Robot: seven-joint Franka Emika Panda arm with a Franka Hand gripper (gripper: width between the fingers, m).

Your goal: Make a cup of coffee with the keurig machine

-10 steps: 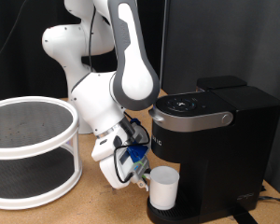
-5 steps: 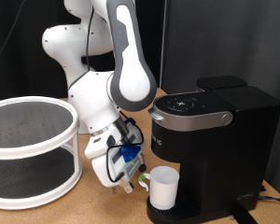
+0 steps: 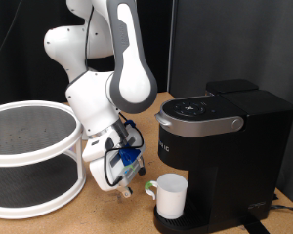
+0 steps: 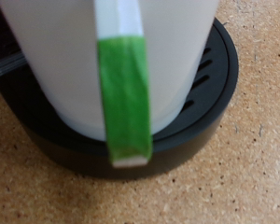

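Observation:
The white cup (image 3: pixel 172 197) stands upright on the round drip tray under the black keurig machine (image 3: pixel 223 146), whose lid is closed. The cup's handle (image 3: pixel 152 188) points to the exterior view's left. My gripper (image 3: pixel 135 181) hangs low just left of that handle, a small gap away, open and holding nothing. The wrist view looks straight at the cup (image 4: pixel 56 56) from close by. Its handle, wrapped in green tape (image 4: pixel 124 93), faces the camera. The black drip tray (image 4: pixel 213 107) lies under the cup. No fingers show in the wrist view.
A white round two-tier rack (image 3: pixel 29 146) stands at the exterior view's left, close beside the arm. The wooden tabletop (image 3: pixel 98 214) lies below the gripper. A black curtain hangs behind.
My gripper has backed away from the cup toward the exterior view's left, leaving the cup standing on the drip tray. The cup has not moved.

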